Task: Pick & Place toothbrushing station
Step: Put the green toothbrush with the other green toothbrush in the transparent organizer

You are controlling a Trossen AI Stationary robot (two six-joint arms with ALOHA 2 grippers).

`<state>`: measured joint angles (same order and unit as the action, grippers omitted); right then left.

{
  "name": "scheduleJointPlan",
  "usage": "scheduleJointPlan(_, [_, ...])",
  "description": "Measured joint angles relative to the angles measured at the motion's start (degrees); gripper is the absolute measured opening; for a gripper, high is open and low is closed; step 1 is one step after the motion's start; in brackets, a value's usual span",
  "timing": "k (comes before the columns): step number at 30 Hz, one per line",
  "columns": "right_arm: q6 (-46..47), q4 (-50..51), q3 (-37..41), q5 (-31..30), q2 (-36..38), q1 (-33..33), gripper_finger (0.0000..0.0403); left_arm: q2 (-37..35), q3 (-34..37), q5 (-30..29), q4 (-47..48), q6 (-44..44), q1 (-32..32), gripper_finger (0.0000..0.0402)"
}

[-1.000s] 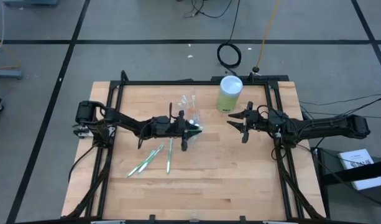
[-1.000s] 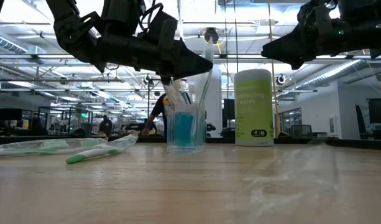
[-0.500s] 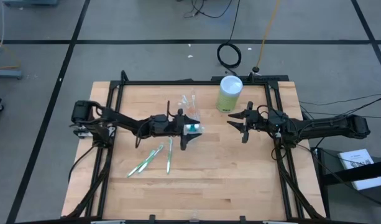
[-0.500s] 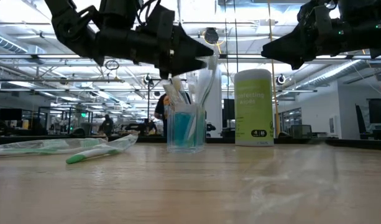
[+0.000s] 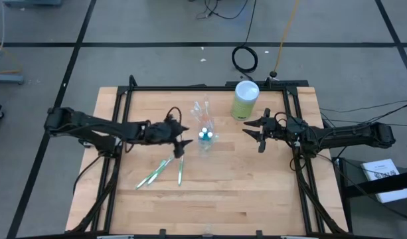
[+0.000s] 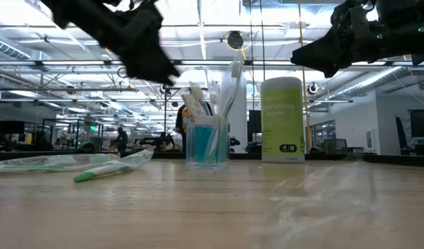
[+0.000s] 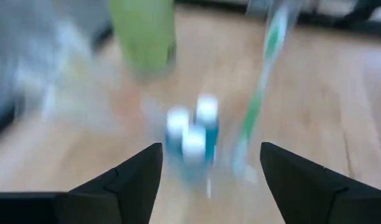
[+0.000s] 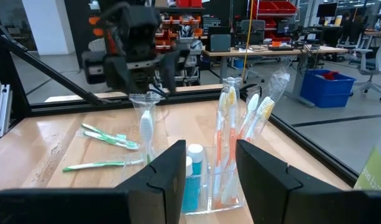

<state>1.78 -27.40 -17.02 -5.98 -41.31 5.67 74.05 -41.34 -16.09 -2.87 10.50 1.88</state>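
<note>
The left gripper (image 5: 182, 141), open and empty, has pulled back from the clear cup (image 5: 204, 137) mid-table toward the left edge, apparently having delivered a toothbrush (image 6: 227, 93), while the right gripper (image 5: 256, 130) waits open near the far-right corner.

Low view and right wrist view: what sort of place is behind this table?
Probably a large open robotics lab or workshop: long ceiling light strips and exposed beams, desks with monitors, red storage bins on shelving, and a blue crate on the floor.

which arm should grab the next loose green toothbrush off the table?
Left, probably. The left pincer is open and empty, well above the table near the loose green toothbrushes lying left of the clear cup. The right pincer waits beyond the cup, beside the lime-green canister, so it would have to cross over.
</note>
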Motion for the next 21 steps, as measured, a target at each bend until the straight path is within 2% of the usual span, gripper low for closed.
scheduleJointPlan(6, [-0.1,-0.1,0.0,0.0,0.0,0.0,0.013,-2.6,0.0,2.1,24.5,17.0,3.8,0.0252])
scheduleJointPlan(10, [-0.1,-0.1,0.0,0.0,0.0,0.0,0.013,-1.7,0.0,2.8,35.0,24.5,6.4,0.0244])
scheduleJointPlan(18, [0.4,-0.2,0.0,0.0,0.0,0.0,0.013,2.5,0.0,-0.3,33.8,30.5,8.2,0.0244])
scheduleJointPlan(21, [0.5,-0.2,0.0,0.0,0.0,0.0,0.013,5.7,0.0,0.9,32.1,30.7,8.1,0.0243])
